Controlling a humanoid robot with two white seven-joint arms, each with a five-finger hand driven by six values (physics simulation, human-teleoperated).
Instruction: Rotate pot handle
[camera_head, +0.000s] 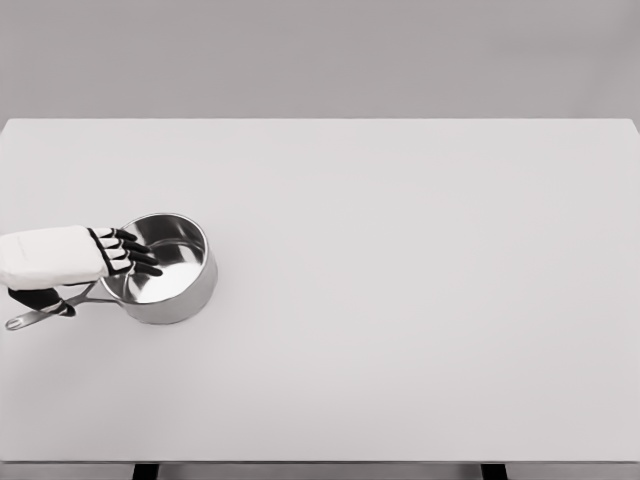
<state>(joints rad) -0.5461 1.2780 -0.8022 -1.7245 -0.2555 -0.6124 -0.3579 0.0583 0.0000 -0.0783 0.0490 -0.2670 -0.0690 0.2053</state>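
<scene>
Left hand (112, 252) reaches in over pot (165, 268) at table's (400, 300) left side, fingers spread above rim, holding nothing; handle (45, 312) points lower left, beneath wrist. Step appears to be approach. Next: lower hand, catch handle, swing it round

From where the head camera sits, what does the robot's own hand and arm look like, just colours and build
Only the left hand shows. Its back and wrist are a smooth, blocky white shell. The fingers are white segments with black joints and black tips. A dark part sits beneath the white casing. No cables or markings are visible. The right arm is out of view.
</scene>
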